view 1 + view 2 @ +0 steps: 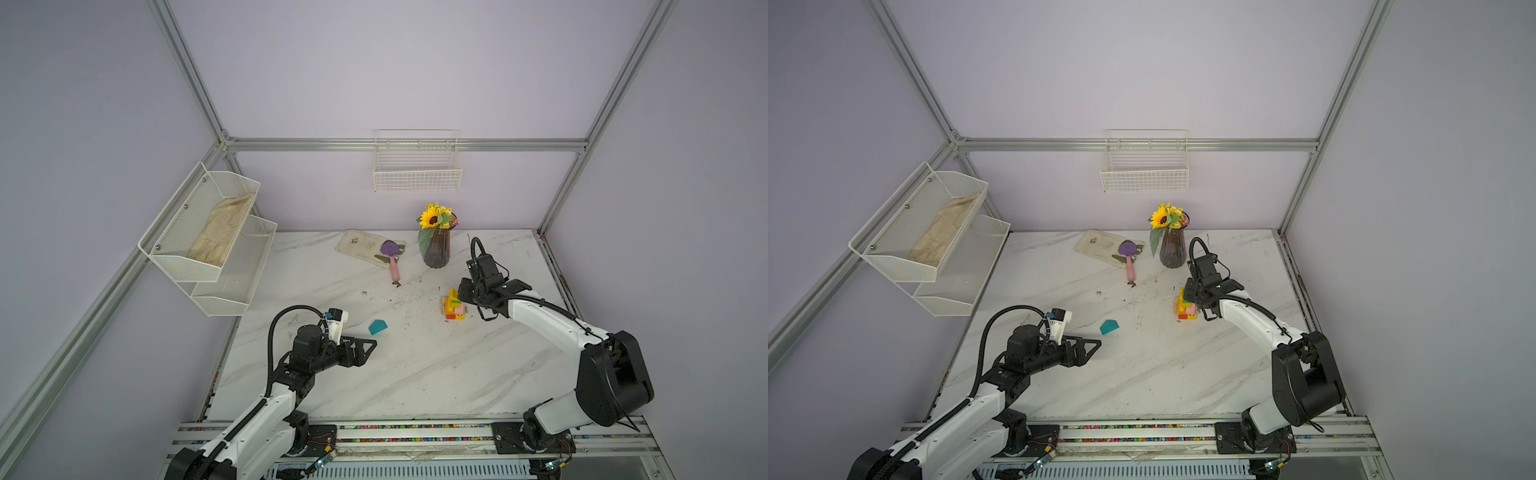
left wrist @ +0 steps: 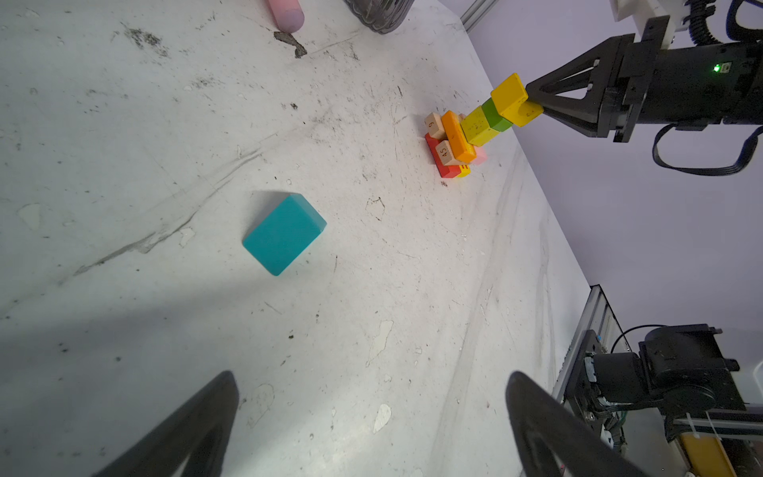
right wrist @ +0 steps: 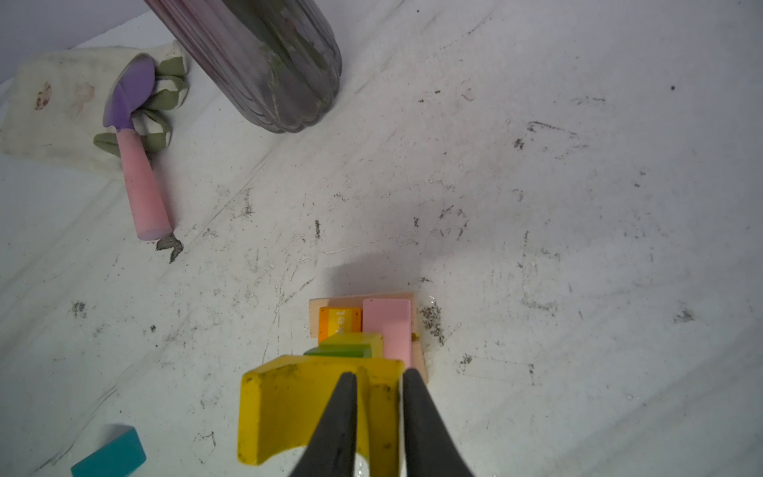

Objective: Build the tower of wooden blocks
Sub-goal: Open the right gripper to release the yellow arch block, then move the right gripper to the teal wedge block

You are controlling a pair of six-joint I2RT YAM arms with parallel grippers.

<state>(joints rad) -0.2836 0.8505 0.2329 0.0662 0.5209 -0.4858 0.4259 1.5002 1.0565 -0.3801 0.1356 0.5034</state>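
The tower (image 1: 453,306) (image 1: 1185,307) stands right of centre on the marble table: red base, two tan bars, orange, pink, yellow and green blocks (image 2: 458,140). A yellow arch (image 2: 512,97) (image 3: 297,409) rests on top, leaning off to one side. My right gripper (image 3: 380,371) (image 2: 532,99) comes in slanting steeply down from the right, shut on one leg of the arch, one finger inside its hollow. The teal pointed block (image 1: 377,327) (image 2: 284,233) lies flat on the table left of the tower. My left gripper (image 2: 371,376) (image 1: 372,345) hovers open and empty just short of it.
A dark ribbed vase (image 1: 436,249) with sunflowers stands close behind the tower. A pink-handled purple scoop (image 1: 392,257) lies on a soiled glove (image 1: 359,243) at the back. White wire baskets (image 1: 417,170) (image 1: 208,232) hang on the walls. The table's right edge (image 1: 557,282) is well away from the tower.
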